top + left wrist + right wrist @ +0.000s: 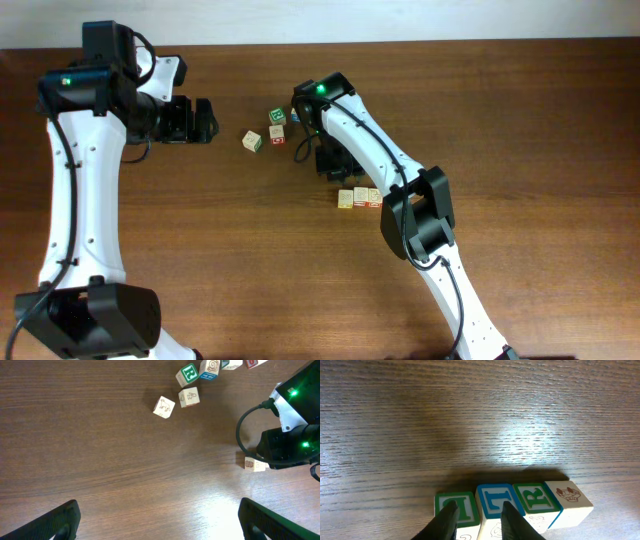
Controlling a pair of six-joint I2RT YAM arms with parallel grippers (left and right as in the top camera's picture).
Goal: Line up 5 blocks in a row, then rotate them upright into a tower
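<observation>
The left gripper (212, 122) hovered over the left part of the brown wood-grain table (200, 230) with its dark fingers (57, 520) spread as wide as they go, holding and touching nothing. In its own wrist view they showed only at the two bottom corners, with bare tabletop between them. The white left arm (85, 190) rose along the left edge, bent at the top and pointed its gripper toward the table's middle.

Just to the right of that gripper lay the loose pale wooden cubes (277, 133), a small scatter with green, blue and red printed faces, some touching, one a little apart.

Further right, the right gripper (338, 178) pointed down at the table. Its black fingers (445, 522) were parted only a little and closed on nothing that could be seen. One tip sat over a green-framed cube, the other over its blue-framed neighbour; whether they touched those cubes could not be told.

The joined line of small pale wooden alphabet cubes (530, 497) lay directly below that gripper, near the table's centre. Four cubes showed side by side in the wrist view: green-framed, blue-framed, green-framed, then a plain one with a brown drawing. From overhead, three cubes (359, 197) showed, the rest hidden under the white right arm (365, 140), which reached in from the lower right and folded back over them.
</observation>
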